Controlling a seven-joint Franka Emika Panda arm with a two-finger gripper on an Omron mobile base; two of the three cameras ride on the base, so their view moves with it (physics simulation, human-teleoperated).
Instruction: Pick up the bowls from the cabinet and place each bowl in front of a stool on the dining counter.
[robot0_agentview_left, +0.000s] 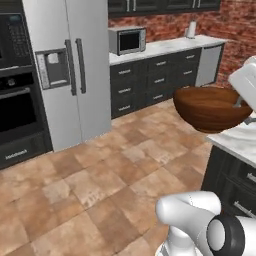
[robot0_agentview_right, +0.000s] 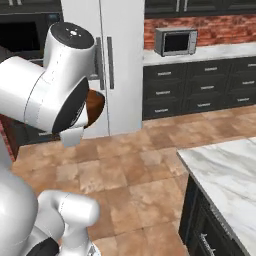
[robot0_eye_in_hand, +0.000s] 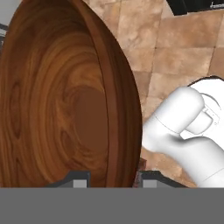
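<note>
Terracotta-tiled kitchen floor (robot0_agentview_left: 100, 170) below, dark brown grained wooden bowl (robot0_agentview_left: 210, 107) carried upright beside white grey-veined marble tabletop (robot0_agentview_right: 230, 172), rim seemingly pinched between narrow jaws, not yet where it is to be set down.

Wooden bowl (robot0_agentview_right: 95, 106) — mostly behind the arm (robot0_agentview_right: 47, 92) — perhaps tilted.

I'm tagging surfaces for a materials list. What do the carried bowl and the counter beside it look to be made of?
The bowl looks like dark brown wood with a soft sheen: ringed grain shows across its inside. The counter looks like polished white marble with grey veins, though it could be an imitation.
</note>
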